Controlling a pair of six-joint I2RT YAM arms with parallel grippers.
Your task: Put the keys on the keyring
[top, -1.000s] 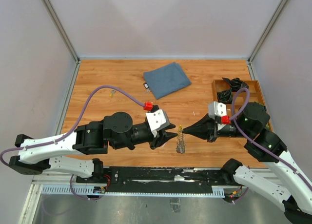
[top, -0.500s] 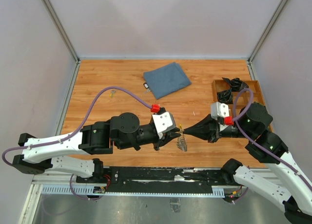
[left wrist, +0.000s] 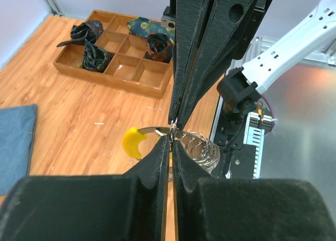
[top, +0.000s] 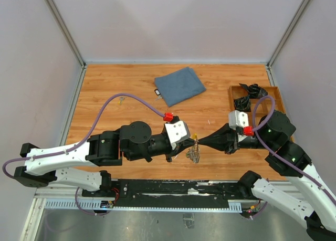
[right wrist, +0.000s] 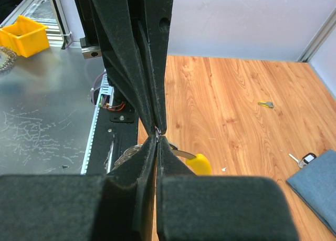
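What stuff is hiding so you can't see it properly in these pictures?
- Top view: the keys are too small and bunched to count.
- Wrist views: black fingers cover part of the keyring and whatever they pinch.
- Top view: the right arm hides part of the tray.
- Left wrist view: the edge cuts off the blue cloth.

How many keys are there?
3: a yellow-headed key at the left gripper tip, a small key alone on the table, a black-headed key beside the blue cloth. More may hide on the keyring.
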